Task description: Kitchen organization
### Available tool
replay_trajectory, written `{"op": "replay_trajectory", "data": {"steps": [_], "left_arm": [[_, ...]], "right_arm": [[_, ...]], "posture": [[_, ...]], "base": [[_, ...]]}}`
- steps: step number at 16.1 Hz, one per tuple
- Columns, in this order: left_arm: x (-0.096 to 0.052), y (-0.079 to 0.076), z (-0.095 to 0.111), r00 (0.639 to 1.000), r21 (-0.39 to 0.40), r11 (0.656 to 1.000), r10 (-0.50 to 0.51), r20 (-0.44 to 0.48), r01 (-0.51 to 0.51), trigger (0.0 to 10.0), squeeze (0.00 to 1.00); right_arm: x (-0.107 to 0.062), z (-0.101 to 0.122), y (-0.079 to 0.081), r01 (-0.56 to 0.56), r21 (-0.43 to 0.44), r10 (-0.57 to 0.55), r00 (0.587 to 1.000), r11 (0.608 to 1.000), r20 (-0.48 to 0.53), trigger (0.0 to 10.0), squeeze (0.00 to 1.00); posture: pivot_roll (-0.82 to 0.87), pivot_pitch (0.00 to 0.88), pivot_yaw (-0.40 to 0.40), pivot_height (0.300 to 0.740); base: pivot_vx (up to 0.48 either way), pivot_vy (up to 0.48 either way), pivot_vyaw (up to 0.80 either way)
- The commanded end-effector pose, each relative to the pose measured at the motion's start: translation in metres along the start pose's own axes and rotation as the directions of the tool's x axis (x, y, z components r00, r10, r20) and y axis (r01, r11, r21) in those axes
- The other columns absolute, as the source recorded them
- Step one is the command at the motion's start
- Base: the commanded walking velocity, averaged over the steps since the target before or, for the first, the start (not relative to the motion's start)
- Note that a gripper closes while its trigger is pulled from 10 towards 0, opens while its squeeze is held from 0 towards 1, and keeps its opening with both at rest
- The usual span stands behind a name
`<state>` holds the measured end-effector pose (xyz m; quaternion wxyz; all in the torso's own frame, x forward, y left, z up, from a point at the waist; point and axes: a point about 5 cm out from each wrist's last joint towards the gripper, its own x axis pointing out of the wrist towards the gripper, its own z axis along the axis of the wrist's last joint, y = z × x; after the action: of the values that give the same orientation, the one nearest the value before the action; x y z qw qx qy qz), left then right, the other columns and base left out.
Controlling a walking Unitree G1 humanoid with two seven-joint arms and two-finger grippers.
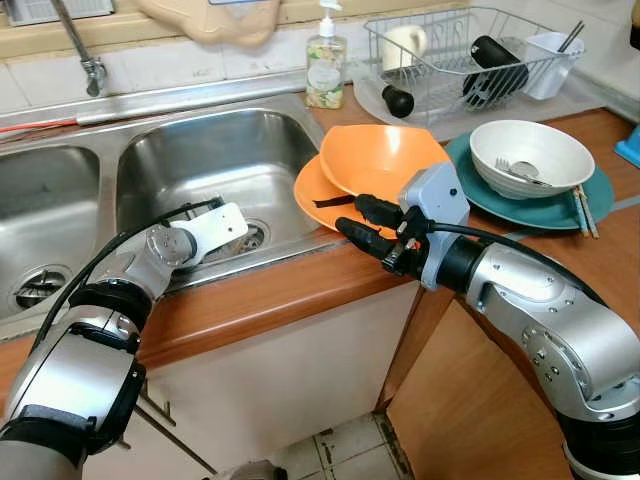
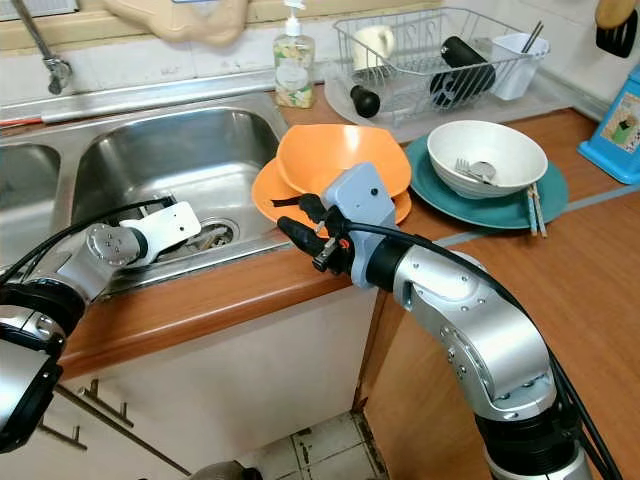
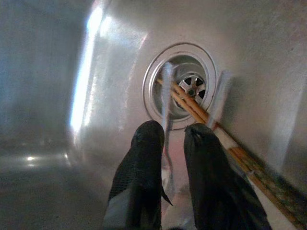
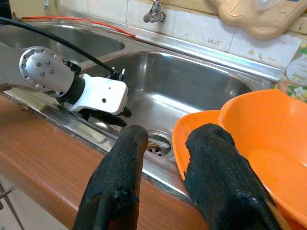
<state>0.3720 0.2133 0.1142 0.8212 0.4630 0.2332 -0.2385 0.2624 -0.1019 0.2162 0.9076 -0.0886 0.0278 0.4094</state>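
Left wrist view shows the left gripper (image 3: 175, 136) down in the sink (image 1: 240, 150), jaws slightly open, just above the chopsticks (image 3: 201, 112); they lie across the drain (image 3: 180, 86), running diagonally; the right gripper (image 1: 352, 220), jaws open, hovers beside the orange bowls (image 1: 385, 160) on the desk (image 1: 290, 290), farther away.

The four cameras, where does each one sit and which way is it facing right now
Left eye view: on the head, looking down at the sink and counter; both silver arms show.
Right eye view: beside it, same scene; the orange bowl appears in both.
Left wrist view: on the left wrist, looking along the left hand into the basin at the drain and chopsticks.
Right wrist view: on the right wrist, looking along the right hand across the sink; it sees the left hand, and shares the drain with the left wrist view.
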Motion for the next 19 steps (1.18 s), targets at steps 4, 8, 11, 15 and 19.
{"op": "replay_trajectory", "data": {"steps": [4,8,11,15,19], "left_arm": [[-0.002,0.009,0.010,0.995,-0.100,0.994,0.056,0.085,-0.048,10.0,1.00],[-0.014,0.026,0.020,0.931,-0.395,0.914,0.219,0.292,-0.091,10.0,1.00],[-0.026,0.025,0.020,0.890,-0.455,0.889,0.249,0.381,-0.054,10.0,1.00],[-0.062,0.025,0.040,0.750,-0.505,0.861,0.298,0.590,0.055,10.0,0.00],[-0.084,-0.001,0.058,0.679,-0.450,0.868,0.203,0.706,0.209,10.0,0.00]], "right_arm": [[0.001,0.001,-0.009,0.086,0.009,-0.086,0.996,0.996,-0.015,10.0,0.00],[-0.005,0.005,-0.031,0.225,0.064,-0.225,0.974,0.972,-0.014,10.0,1.00],[-0.012,0.004,-0.045,0.332,0.098,-0.330,0.943,0.938,-0.037,10.0,1.00],[-0.023,0.001,-0.066,0.487,0.131,-0.480,0.873,0.864,-0.082,10.0,1.00],[-0.033,-0.001,-0.074,0.561,0.154,-0.545,0.828,0.814,-0.135,10.0,0.25]], "posture": [[-0.11,0.000,0.077,0.740],[-0.11,0.000,0.057,0.740],[-0.08,0.000,0.031,0.740],[-0.09,0.000,0.039,0.740],[-0.10,0.000,0.032,0.740]], "base": [[0.000,0.000,0.00],[0.000,0.000,0.00],[0.000,0.000,0.00],[0.000,0.000,0.00],[0.000,0.000,0.00]]}}
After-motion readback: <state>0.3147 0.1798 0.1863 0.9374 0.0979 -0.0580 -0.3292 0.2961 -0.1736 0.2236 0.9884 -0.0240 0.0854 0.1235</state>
